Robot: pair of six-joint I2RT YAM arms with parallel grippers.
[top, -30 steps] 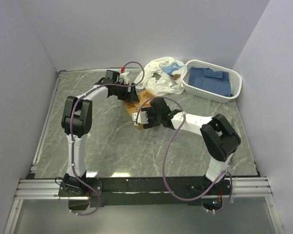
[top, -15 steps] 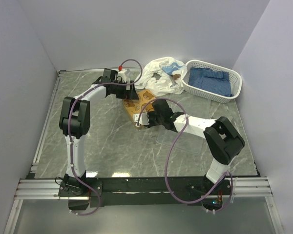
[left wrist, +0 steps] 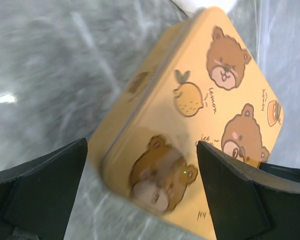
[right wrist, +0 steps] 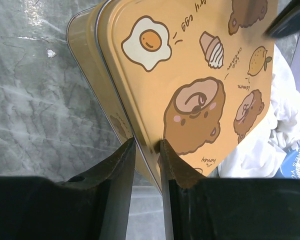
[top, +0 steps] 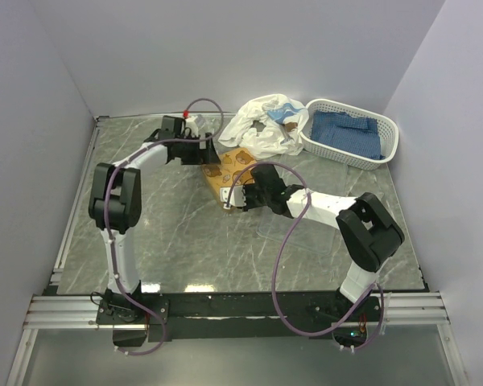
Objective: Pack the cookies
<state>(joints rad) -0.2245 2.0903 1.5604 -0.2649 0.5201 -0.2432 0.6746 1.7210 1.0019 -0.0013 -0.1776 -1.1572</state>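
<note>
R end effector (right wrist: 147, 145) pinches tin lid (right wrist: 190, 75) rim; L end effector (left wrist: 142, 150) spread wide. Lid reads "lemon", "honey", "egg".

Overhead view evenly and brightly lit from above, pale glare patches seen on the marble table (top: 197, 287) near its front edge, shadows kept soft, left wrist view smeared by blur across table and tin lid (left wrist: 200, 115), right wrist view rendered sharp
</note>
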